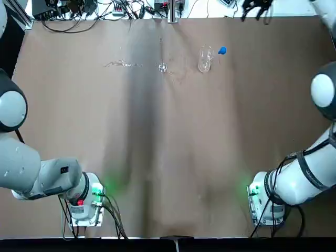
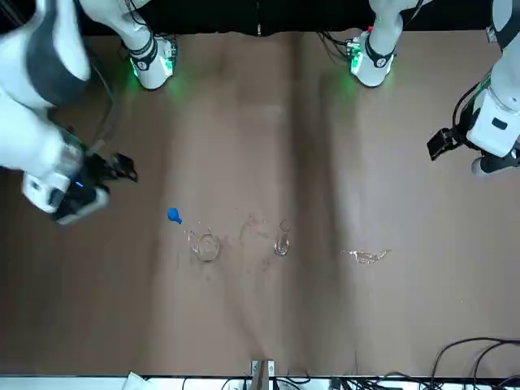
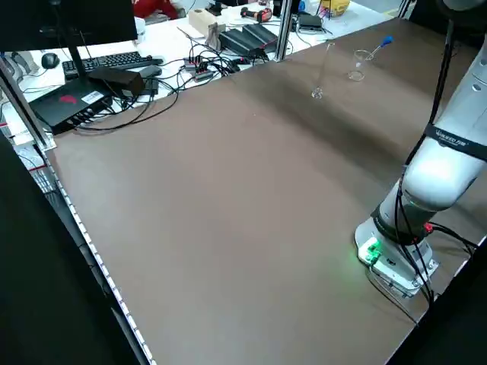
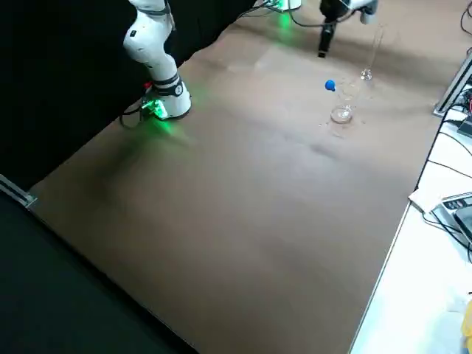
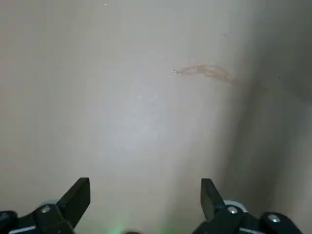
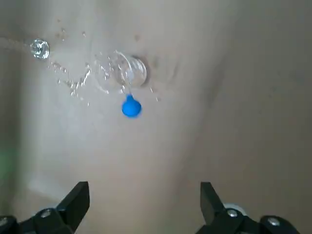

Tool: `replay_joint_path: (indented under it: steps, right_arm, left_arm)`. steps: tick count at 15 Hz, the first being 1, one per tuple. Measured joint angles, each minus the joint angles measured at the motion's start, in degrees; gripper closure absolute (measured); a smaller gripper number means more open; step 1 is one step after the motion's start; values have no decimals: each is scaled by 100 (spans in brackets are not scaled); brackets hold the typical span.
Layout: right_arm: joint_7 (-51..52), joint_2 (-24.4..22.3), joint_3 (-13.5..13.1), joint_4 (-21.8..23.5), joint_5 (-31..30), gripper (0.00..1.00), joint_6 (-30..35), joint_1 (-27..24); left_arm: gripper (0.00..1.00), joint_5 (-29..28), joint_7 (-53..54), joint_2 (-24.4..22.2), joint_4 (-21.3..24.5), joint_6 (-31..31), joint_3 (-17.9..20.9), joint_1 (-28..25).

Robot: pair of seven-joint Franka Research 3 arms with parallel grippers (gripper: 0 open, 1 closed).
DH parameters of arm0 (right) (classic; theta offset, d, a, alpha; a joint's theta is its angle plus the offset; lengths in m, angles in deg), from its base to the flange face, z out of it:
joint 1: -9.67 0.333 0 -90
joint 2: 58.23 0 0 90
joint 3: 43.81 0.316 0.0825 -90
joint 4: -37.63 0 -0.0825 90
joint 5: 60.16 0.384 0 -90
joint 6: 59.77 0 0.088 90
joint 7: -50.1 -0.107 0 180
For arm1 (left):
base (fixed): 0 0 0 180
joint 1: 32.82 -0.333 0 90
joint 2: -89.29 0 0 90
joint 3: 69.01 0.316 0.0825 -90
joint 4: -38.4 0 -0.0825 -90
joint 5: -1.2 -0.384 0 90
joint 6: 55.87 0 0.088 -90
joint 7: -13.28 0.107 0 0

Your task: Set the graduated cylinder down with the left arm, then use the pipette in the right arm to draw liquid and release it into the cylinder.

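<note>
Two pincers, both released, both up above the desk (image 1: 173,157). Top view first: the measuring tube (image 1: 163,67) was standing on the far half of the desk, with the short glass (image 1: 205,60) to its right. The dropper (image 1: 222,50) was sitting in that glass, blue bulb poking out over the right side. A clear wet patch (image 1: 122,63) lay left of the tube.

Front view had the right pincer (image 2: 123,168) off to the robot's right of the glass, and the left pincer (image 2: 439,145) well out on the left side, nowhere near the tube.

Left side view showed the tube upright on its little foot, apart from the glass, and the dropper leaning in the glass.

Right side view showed the same setup from the other side, tube still clear of the glass.

Left wrist view: fingers (image 5: 75,200) spread wide with nothing between them, wet patch on the desk beyond.

Right wrist view: fingers (image 6: 75,202) wide apart too, holding nothing. Droplets (image 6: 73,84) were scattered on the desk between tube and glass.
</note>
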Motion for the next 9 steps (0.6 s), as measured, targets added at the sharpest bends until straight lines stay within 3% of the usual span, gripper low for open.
replay_joint_path:
  steps: [3,9]
  right_arm:
    - [-1,-322,-43,17,-250,0,342,-35]
    - [-174,-380,-3,62,-612,0,339,-59]
  left_arm:
    - [0,0,0,-2,0,0,-6,11]
    - [0,0,1,-4,-2,0,-67,12]
